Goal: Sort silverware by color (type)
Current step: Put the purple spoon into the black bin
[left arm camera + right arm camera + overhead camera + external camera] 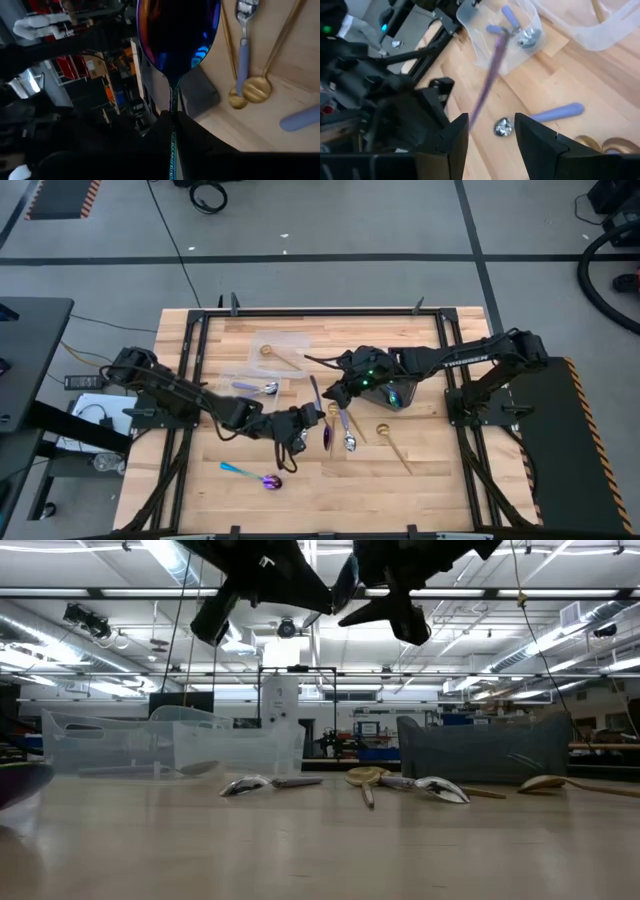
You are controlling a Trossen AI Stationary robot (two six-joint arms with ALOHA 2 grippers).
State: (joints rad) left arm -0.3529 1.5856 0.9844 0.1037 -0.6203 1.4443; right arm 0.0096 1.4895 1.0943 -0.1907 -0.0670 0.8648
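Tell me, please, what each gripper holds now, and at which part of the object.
The left gripper holds an iridescent blue-purple spoon by its thin handle, just below the bowl. The right gripper is open and holds nothing.

Clear plastic containers [275, 350] and a dark grey bin [485, 752].

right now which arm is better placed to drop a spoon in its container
Left. Its fingers are shut on the iridescent spoon, lifted above the table. The right gripper is open and empty.
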